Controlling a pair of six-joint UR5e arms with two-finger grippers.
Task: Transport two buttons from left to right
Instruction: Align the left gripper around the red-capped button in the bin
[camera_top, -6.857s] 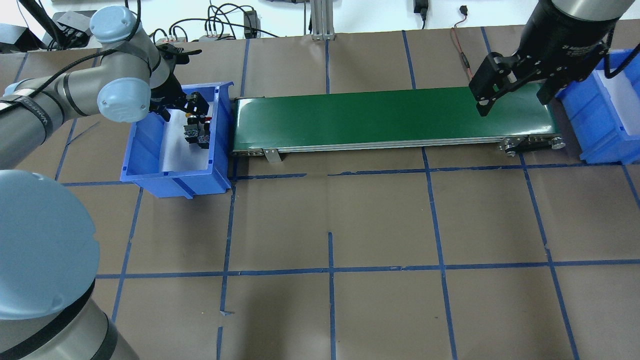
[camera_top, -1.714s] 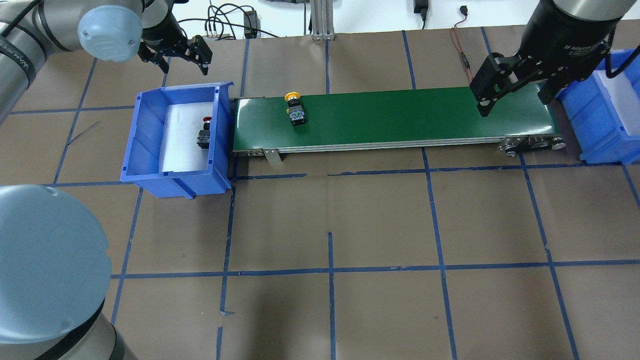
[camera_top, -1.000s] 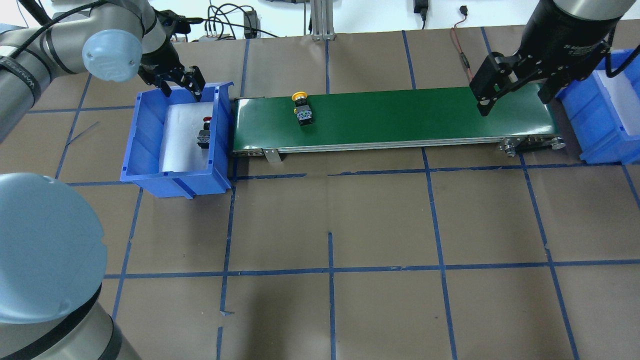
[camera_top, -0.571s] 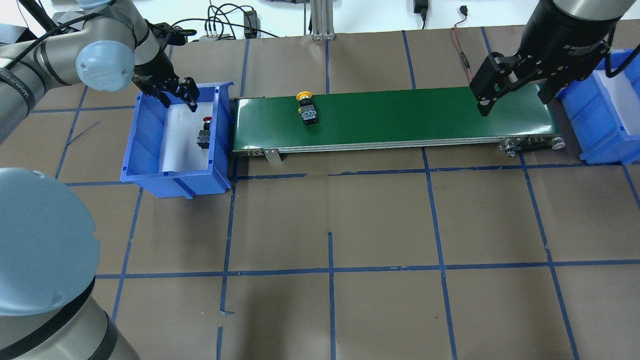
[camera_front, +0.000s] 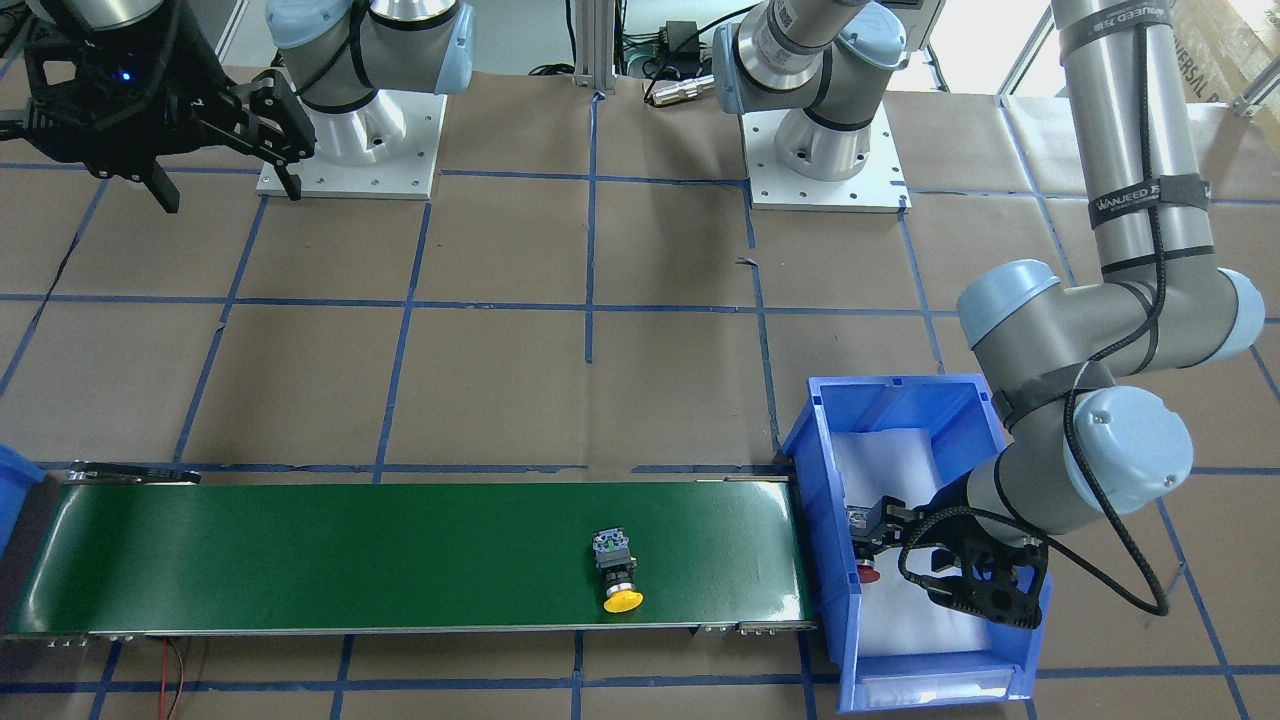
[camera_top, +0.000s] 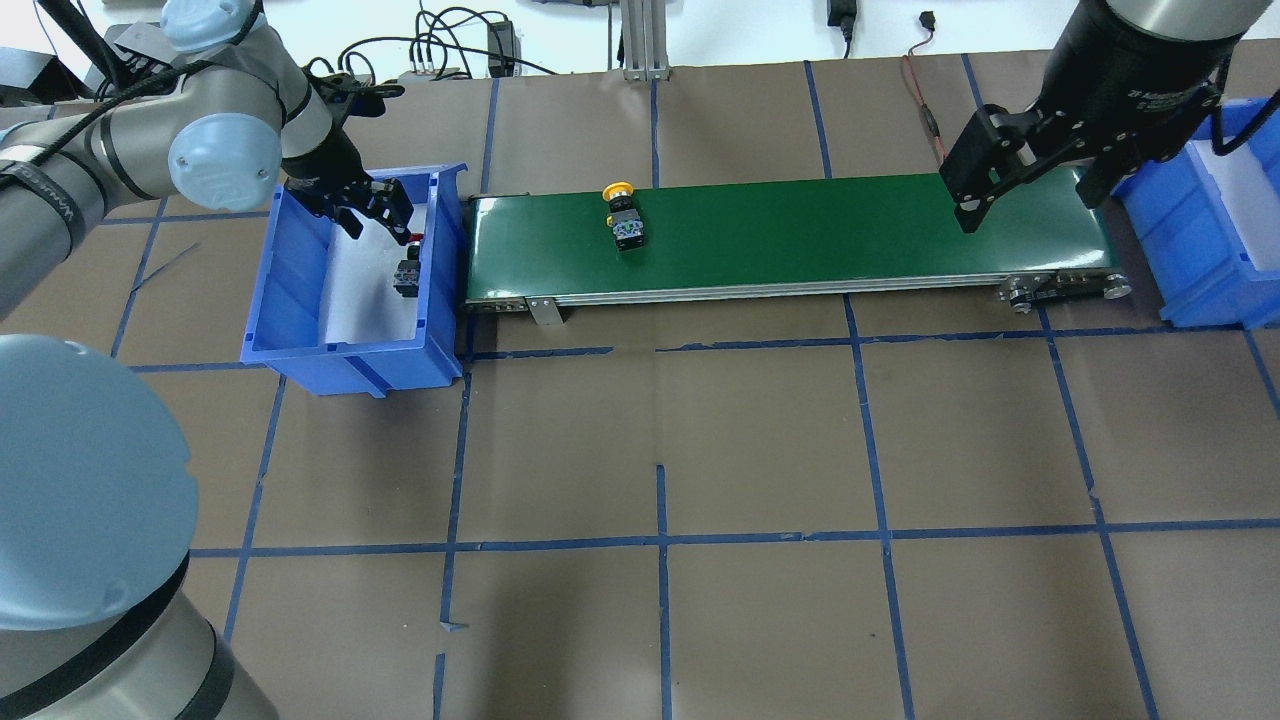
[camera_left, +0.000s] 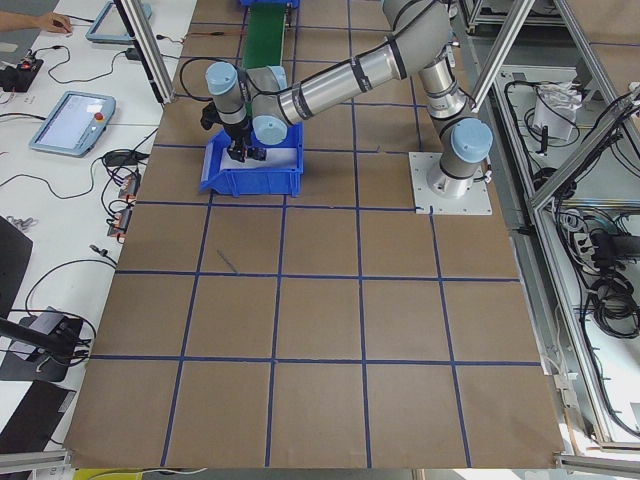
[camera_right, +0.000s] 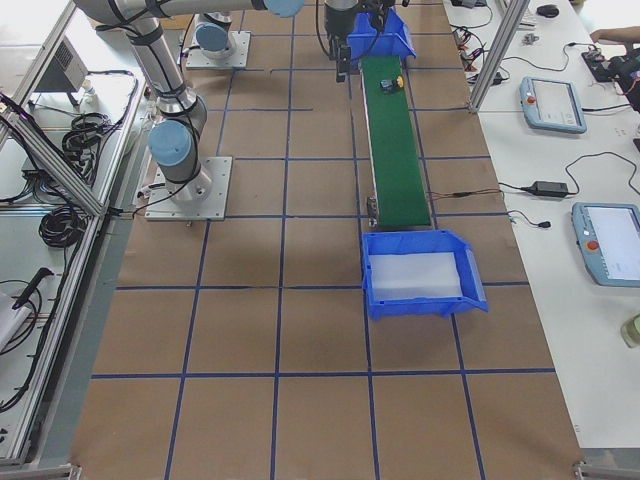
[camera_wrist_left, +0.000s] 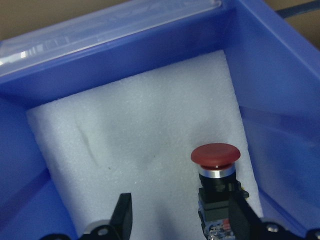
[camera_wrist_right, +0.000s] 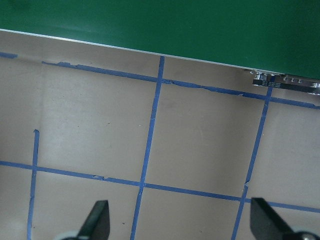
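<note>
The left pincer (camera_wrist_left: 184, 219) hangs inside the blue bin (camera_top: 290, 290), jaws apart, one of them over the red-capped button (camera_wrist_left: 217, 187), whose lower body the wrist view cuts off. The yellow-capped button (camera_top: 625, 215) lies on the green conveyor belt (camera_top: 800, 230). At the belt's other end, the right pincer (camera_wrist_right: 181, 217) hovers spread wide.

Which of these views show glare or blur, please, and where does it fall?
Overhead exterior: a faint pale sheen on the conveyor belt at its left end. Left wrist: the red button is sharp, the jaws at the bottom edge are soft, and the bin's rim glares white. Right wrist: the jaws are soft too.
</note>
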